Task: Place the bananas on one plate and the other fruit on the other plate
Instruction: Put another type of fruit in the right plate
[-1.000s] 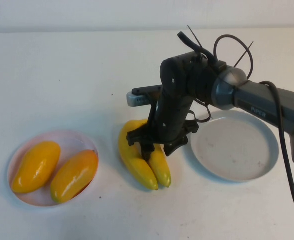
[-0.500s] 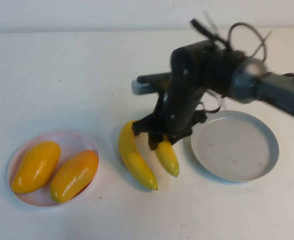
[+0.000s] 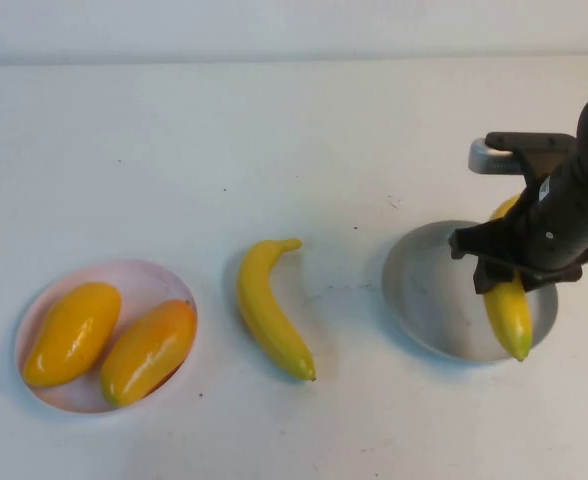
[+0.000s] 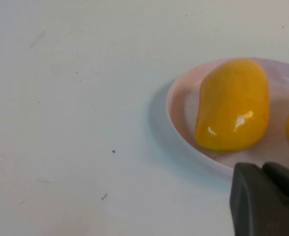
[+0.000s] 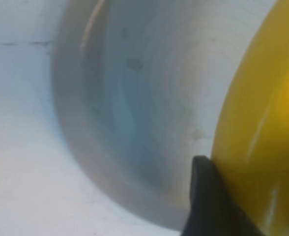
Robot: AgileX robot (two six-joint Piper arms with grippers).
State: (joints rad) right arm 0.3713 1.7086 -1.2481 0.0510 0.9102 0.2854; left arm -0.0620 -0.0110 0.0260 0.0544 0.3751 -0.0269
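My right gripper (image 3: 515, 273) is shut on one banana (image 3: 509, 315) and holds it over the right part of the grey plate (image 3: 424, 290). The right wrist view shows that banana (image 5: 262, 118) against a dark finger (image 5: 208, 206), with the grey plate (image 5: 134, 98) under it. The second banana (image 3: 269, 320) lies on the table between the plates. Two orange-yellow mango-like fruits (image 3: 71, 332) (image 3: 149, 350) lie in the pink plate (image 3: 149, 280) at the left. My left gripper (image 4: 265, 196) is shut and empty beside the pink plate (image 4: 184, 105) and one fruit (image 4: 233, 112); it is out of the high view.
The white table (image 3: 174, 150) stretches bare behind the plates to its far edge. The right arm's camera mount (image 3: 494, 155) sticks out above the grey plate.
My right gripper has lifted one banana from the pair in the middle and carried it right, over the grey plate. The other banana stays on the table.
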